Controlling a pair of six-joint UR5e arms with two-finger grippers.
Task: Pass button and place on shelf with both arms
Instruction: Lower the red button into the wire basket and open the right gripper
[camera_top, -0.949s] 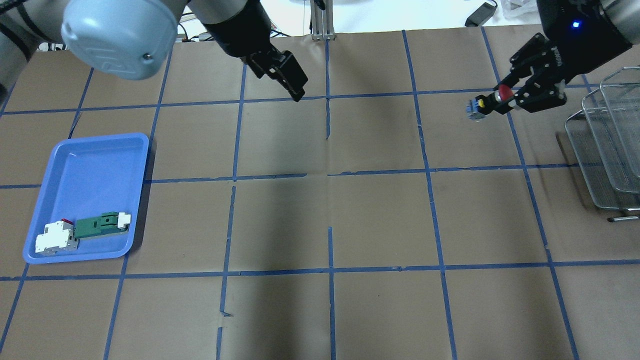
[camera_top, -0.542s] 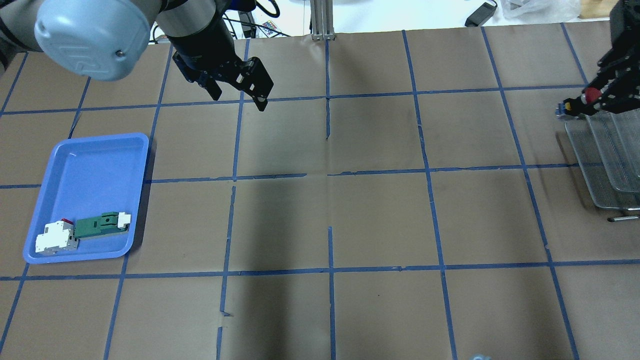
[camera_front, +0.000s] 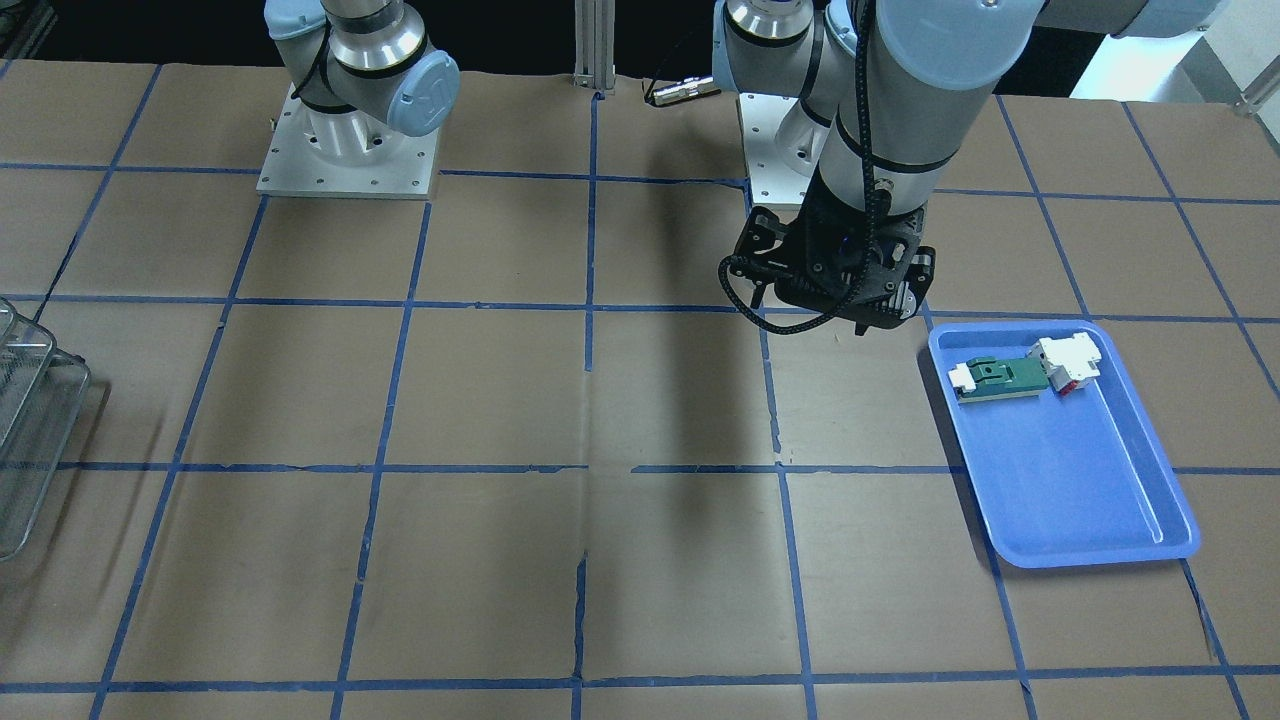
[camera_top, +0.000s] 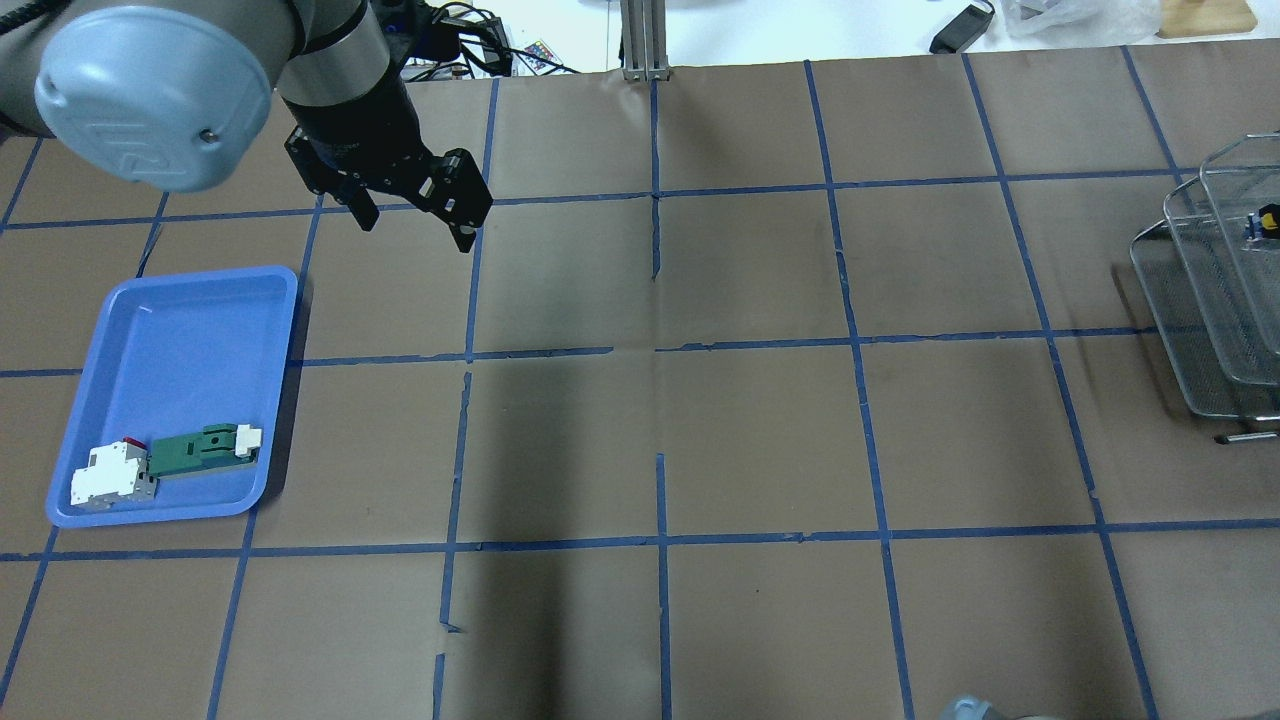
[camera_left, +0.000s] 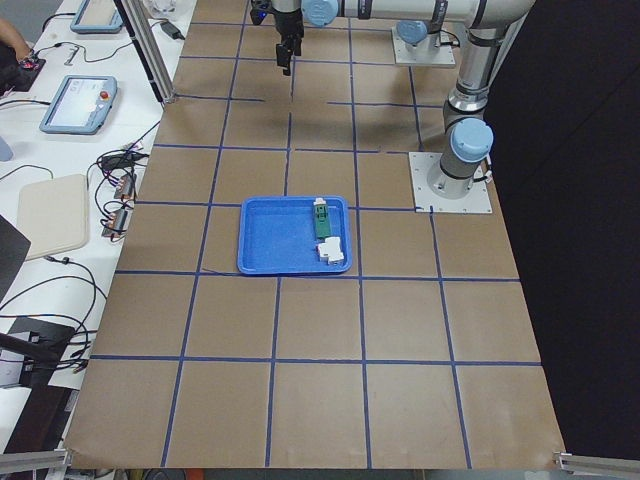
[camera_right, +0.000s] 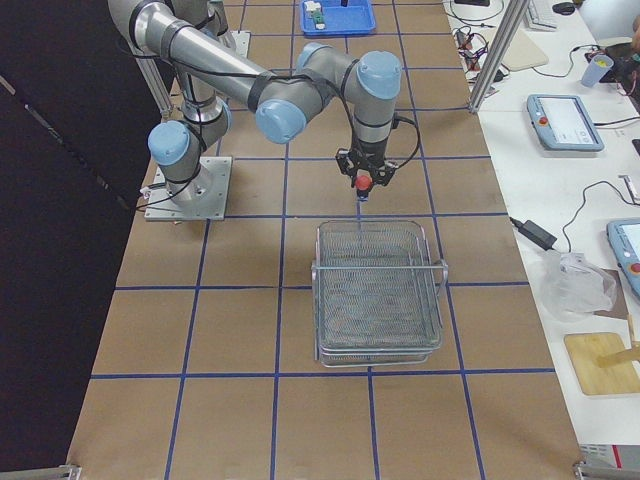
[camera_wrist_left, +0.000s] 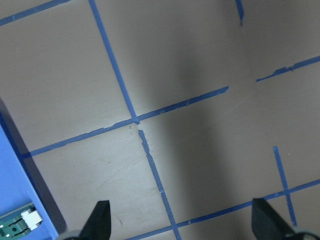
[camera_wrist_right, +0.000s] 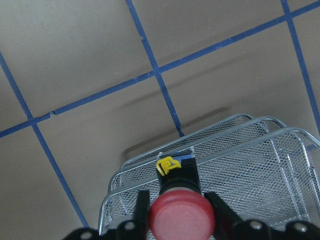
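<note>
- The right hand (camera_right: 364, 183) grips the button (camera_wrist_right: 182, 219), a finger on each side of its red cap.
- The button hangs over the shelf's (camera_wrist_right: 260, 165) rim, at the desk's (camera_top: 760, 440) right edge.
- The left hand (camera_top: 415, 228) is spread wide and empty, toward the far left corner.

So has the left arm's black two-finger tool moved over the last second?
Yes. In the overhead view the black two-finger left tool has shifted left, toward the blue plastic tray.
</note>
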